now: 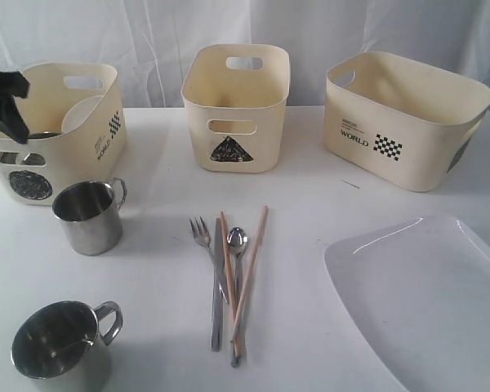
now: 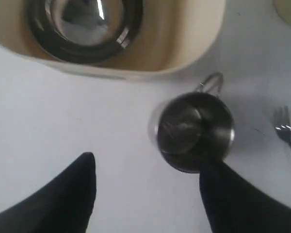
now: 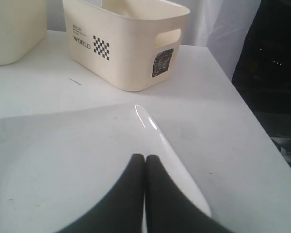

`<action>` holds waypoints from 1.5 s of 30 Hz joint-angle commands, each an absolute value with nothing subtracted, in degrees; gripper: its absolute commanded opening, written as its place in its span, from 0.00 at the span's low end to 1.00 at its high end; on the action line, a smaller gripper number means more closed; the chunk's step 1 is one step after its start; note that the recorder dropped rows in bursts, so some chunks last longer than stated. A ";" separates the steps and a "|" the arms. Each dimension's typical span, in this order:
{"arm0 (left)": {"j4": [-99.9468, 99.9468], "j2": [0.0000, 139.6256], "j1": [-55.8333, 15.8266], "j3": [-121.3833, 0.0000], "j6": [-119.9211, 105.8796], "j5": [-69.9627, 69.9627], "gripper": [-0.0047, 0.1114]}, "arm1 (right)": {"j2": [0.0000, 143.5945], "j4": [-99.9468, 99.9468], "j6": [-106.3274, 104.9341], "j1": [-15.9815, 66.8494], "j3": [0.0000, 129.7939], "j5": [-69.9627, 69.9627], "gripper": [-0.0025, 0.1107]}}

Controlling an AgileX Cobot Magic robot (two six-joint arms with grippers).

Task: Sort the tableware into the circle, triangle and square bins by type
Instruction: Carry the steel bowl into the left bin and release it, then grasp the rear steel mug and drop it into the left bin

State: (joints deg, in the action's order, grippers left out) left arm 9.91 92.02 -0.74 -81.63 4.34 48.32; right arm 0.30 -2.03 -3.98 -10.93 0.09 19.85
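My left gripper [image 1: 12, 114] [image 2: 148, 179] hangs open and holds nothing, above the circle bin's [image 1: 30, 184] near wall. In that bin lie the steel bowl [image 2: 85, 24] [image 1: 45, 135] and the white saucer [image 1: 83, 114], which leans on the wall. One steel mug [image 1: 88, 216] [image 2: 194, 131] stands just in front of the bin, beside one fingertip [image 2: 223, 194]. A second mug [image 1: 61, 347] stands nearer. Fork [image 1: 201, 232], knife [image 1: 217, 294], spoon [image 1: 238, 241] and chopsticks [image 1: 249, 278] lie mid-table. My right gripper [image 3: 144, 158] is shut over the large white plate [image 3: 63, 155] [image 1: 425, 302]; it is out of the exterior view.
The triangle bin [image 1: 235, 106] stands at the back middle and the square bin [image 1: 404, 118] [image 3: 126, 41] at the back right; nothing shows inside either. The table's right edge [image 3: 262, 131] runs close to the plate. A white curtain hangs behind.
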 commanded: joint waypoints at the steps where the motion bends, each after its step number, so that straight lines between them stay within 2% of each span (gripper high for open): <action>1: 15.22 95.53 -3.15 -75.16 4.96 43.00 0.60 | 0.00 -1.96 -4.26 -10.82 0.00 19.63 0.02; 13: 16.74 105.00 -5.36 -69.75 6.72 28.45 0.58 | 0.00 -1.96 -4.26 -10.82 0.00 19.63 0.02; 16: 16.74 104.63 -5.36 -69.75 6.72 28.73 0.44 | 0.00 -1.96 -4.26 -10.82 0.00 19.63 0.02; 21: 16.74 102.38 -5.36 -69.75 5.56 30.64 0.04 | 0.00 -1.96 -4.26 -10.82 0.00 19.63 0.02; 32: 16.33 83.10 -5.36 -78.13 -6.87 42.47 0.04 | 0.00 -1.96 -4.26 -10.82 0.00 19.63 0.02; 37: 8.70 76.84 -5.36 -80.12 -11.31 16.62 0.04 | 0.00 -1.96 -4.26 -10.82 0.00 19.63 0.02; 41: 6.72 78.38 -5.36 -79.99 -12.34 -4.22 0.04 | 0.00 -1.96 -4.26 -10.82 0.00 19.63 0.02; 45: 6.72 84.23 -5.25 -79.99 -13.35 -14.64 0.04 | 0.00 -1.96 -4.26 -10.82 0.00 19.63 0.02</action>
State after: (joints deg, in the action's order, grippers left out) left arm 6.58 80.52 -5.32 -79.90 -12.32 -7.12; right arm 0.30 -2.03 -3.98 -10.93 0.09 19.85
